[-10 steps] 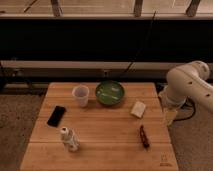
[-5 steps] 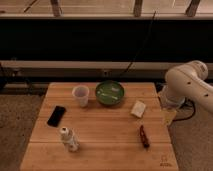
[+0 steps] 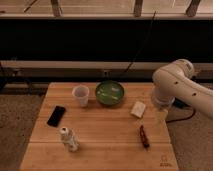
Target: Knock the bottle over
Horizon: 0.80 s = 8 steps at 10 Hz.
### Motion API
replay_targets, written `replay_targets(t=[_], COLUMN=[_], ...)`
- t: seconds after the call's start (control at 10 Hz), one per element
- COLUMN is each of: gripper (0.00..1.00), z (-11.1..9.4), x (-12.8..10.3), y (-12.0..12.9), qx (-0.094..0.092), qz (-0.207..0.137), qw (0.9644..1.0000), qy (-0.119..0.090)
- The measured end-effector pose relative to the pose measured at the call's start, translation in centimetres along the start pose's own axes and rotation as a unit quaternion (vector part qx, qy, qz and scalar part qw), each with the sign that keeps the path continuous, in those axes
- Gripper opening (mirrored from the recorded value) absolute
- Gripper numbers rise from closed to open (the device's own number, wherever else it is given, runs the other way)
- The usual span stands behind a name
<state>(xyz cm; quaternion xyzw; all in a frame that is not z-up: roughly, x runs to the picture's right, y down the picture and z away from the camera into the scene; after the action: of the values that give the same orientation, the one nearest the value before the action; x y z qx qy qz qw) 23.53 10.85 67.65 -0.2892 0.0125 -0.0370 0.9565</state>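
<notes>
- Six things lie on the wooden counter [image 3: 105,125], which is seen from its front edge with dark windows behind its back edge.
- The bottle [image 3: 69,138] is near the front-left corner. It is small and whitish, its pale cap is uppermost, and it is not lying down.
- A black phone [image 3: 56,115] lies flat near the left edge, just behind the bottle and apart from it.
- A translucent white cup [image 3: 80,95] stands upright toward the back edge, left of centre. It is wider than the bottle and well apart from it.
- A green bowl [image 3: 110,93] sits just to the right of the cup, near the middle of the back edge.
- A pale packet [image 3: 138,109] lies toward the right edge, in front of the bowl and to its right.
- A dark reddish stick-like thing [image 3: 144,136] lies near the front-right corner, pointing roughly from back to front. What it is cannot be told.
- The white arm [image 3: 175,85] bends in from the right side, its bulky joint above the back-right corner.
- The hand [image 3: 161,116] hangs below that joint at the right edge of the counter, just right of the pale packet.
- How far the hand is open cannot be told, nor whether it has hold of anything.
- The hand is well apart from the bottle, with most of the counter's width between them.
</notes>
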Motion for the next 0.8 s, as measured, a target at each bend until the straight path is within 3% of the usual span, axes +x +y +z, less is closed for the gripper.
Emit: replay_targets(t=[0.3,0.6,0.8], gripper=[0.80,0.80,0.80], z=[-0.2,-0.3,-0.4], x=[-4.5,-6.0,-8.4], y=[-0.2,0.2,0.4], qx=[-0.001,-0.006,-0.009], qz=[-0.033,-0.056,-0.075], qw=[0.9994,0.9984,0.9971], qy=[-0.004,-0.003,-0.005])
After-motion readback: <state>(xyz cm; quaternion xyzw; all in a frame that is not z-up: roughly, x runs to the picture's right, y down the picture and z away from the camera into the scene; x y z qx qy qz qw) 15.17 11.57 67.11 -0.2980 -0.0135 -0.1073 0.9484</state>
